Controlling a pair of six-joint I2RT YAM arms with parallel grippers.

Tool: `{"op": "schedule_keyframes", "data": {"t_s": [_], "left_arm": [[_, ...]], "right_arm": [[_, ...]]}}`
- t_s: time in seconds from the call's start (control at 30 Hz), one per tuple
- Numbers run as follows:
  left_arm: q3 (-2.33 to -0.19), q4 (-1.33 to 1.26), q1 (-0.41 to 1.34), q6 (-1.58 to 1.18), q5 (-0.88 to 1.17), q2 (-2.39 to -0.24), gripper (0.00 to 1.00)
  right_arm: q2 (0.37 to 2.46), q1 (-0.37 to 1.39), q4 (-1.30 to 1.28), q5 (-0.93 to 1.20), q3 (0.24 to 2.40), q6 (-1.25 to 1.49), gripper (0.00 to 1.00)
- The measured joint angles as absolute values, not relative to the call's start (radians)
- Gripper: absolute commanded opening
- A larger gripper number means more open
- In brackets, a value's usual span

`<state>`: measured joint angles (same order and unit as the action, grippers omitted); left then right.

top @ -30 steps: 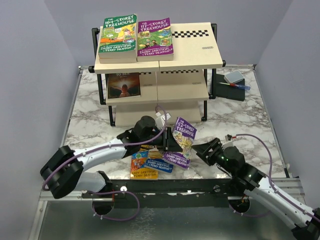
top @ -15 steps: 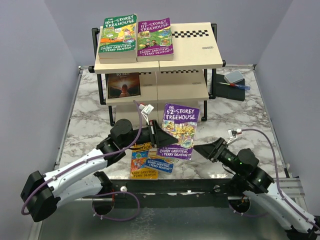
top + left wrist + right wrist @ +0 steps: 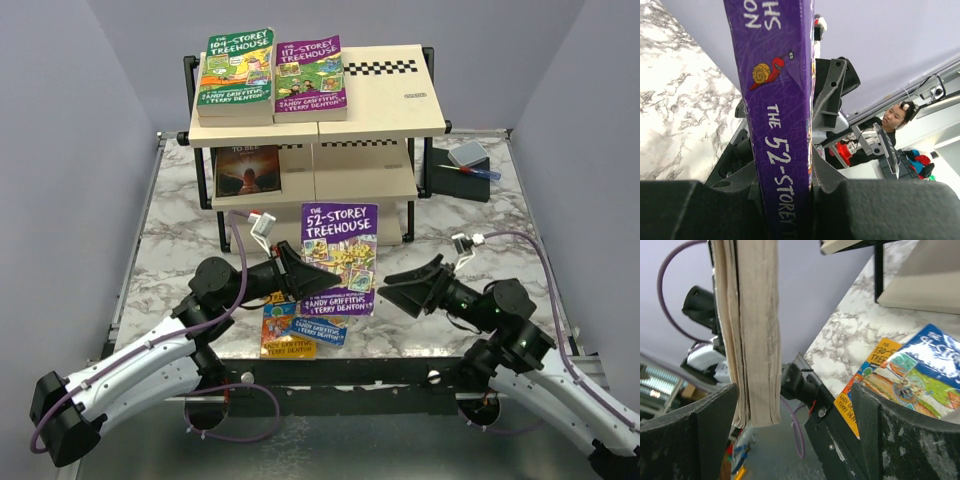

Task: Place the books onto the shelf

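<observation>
- Near edge of the table: orange book and blue book, flat, overlapping, not yet shelved.
- Just above them: left gripper, clamped across the covers of the purple book at its spine side. The book stands upright, clear of the table.
- Just to its right: right gripper, jaws wide apart, pointing at the page edge, holding nothing.
- Beyond: shelf. Green book and second purple book fill the top board's left; its right half is bare. Dark book lies on the middle board, left.
- Far right: box, well apart.
- Handling: probably best to lift above the front edge, tip flat, aim for the bare half and keep off the black posts.
</observation>
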<state>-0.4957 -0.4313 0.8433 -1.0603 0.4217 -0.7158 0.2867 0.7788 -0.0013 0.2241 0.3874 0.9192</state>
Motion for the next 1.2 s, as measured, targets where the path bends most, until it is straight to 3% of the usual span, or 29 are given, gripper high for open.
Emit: {"op": "schedule_keyframes", "data": {"t_s": [0.5,1.2], "left_arm": [[-0.496,-0.456,0.843,-1.089,0.405,-0.680,0.00],[-0.493,-0.494,0.843,-1.099,0.262,-0.591,0.00]], "right_arm": [[0.553,0.780,0.250,0.482,0.519,0.844,0.98],[0.702,0.896,0.343,0.499,0.582,0.855,0.85]]}}
